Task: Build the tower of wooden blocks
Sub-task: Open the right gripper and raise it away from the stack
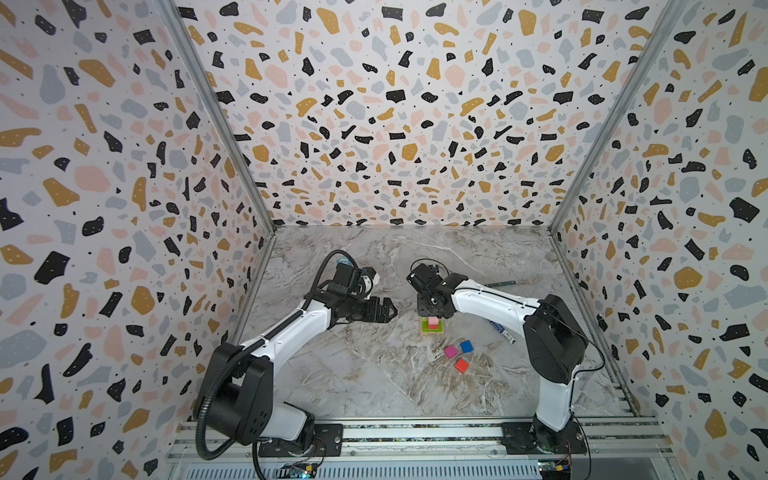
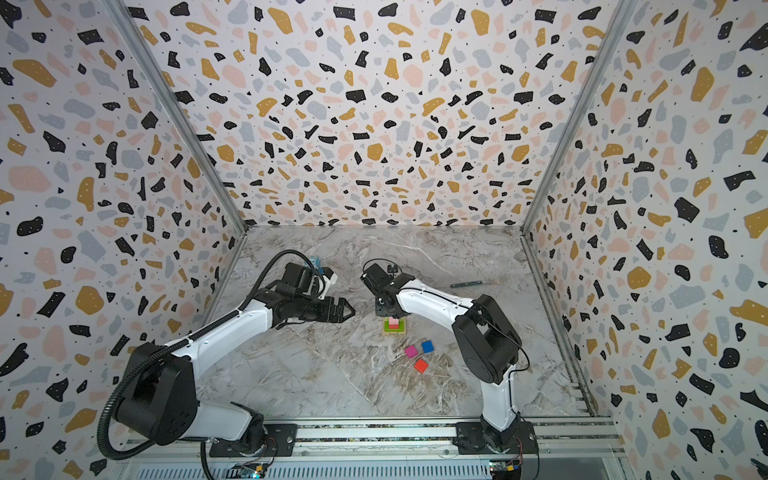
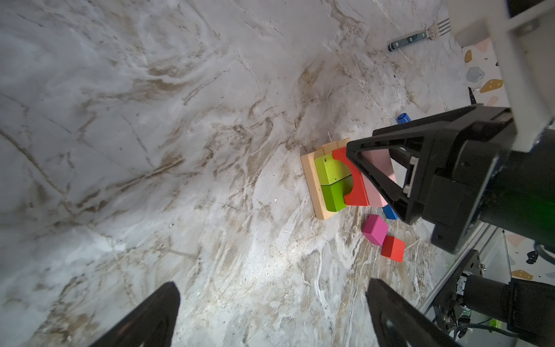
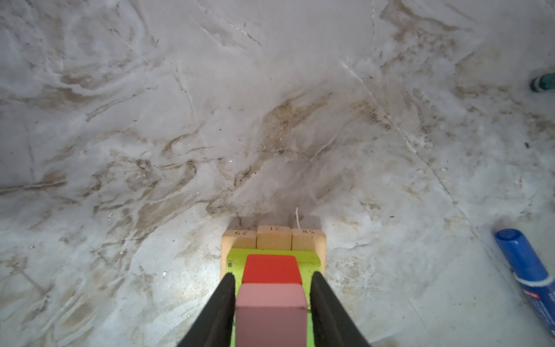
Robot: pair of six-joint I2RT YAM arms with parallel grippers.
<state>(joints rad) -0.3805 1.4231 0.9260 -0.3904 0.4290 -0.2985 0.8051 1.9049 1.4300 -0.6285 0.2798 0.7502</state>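
The tower stands mid-table: a tan base of three oblongs, lime-green blocks, then a red block and a pink block stacked on top of it. My right gripper points down over it. Its jaws straddle the pink block, a sliver of green showing beside one finger, so it is open. My left gripper hovers wide open and empty left of the tower. Blue, magenta and orange-red cubes lie loose nearby.
A blue-capped marker pen lies right of the tower, under the right arm. A fork rests at the back right. A pale blue box peeks out behind the left wrist. Patterned walls close in three sides.
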